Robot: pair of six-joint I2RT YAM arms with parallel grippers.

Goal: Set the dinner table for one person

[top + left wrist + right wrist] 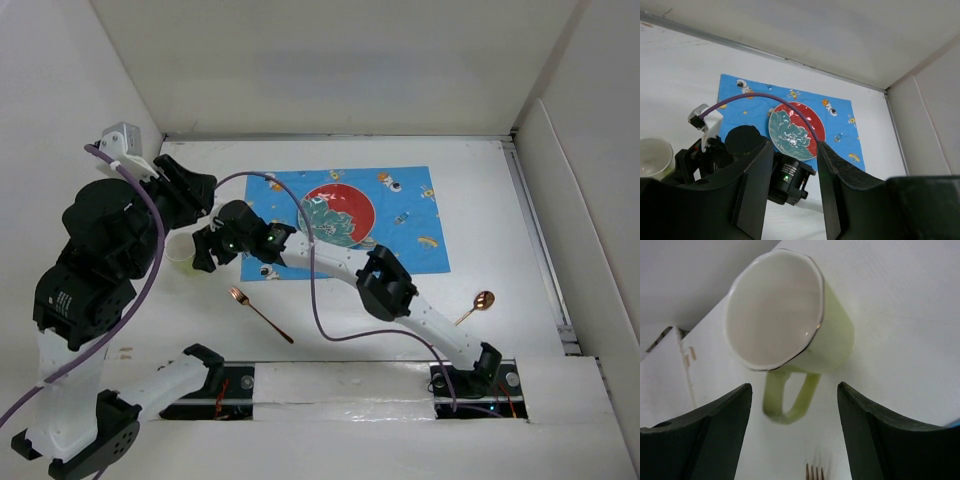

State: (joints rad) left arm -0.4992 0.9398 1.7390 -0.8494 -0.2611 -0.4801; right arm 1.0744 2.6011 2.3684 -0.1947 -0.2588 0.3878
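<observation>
The right gripper (792,390) has its jaws spread wide and holds nothing; the pale green mug (790,315) stands just ahead of it, its handle turned toward the gap between the fingers (715,430), with no contact that I can see. The tines of a copper fork (813,472) show just below. Behind the gripper the wrist sits low over the left edge of the blue placemat (400,215); the forearm runs back past its near corner to the elbow, then down to the base at the near right. The left gripper (790,195) is also open and empty, held high above the right wrist and aimed toward the red plate (812,122); its arm is folded up on the left. The dinner table (480,190) lies beneath everything, white and bare at the right; a copper spoon (478,303) rests there.
</observation>
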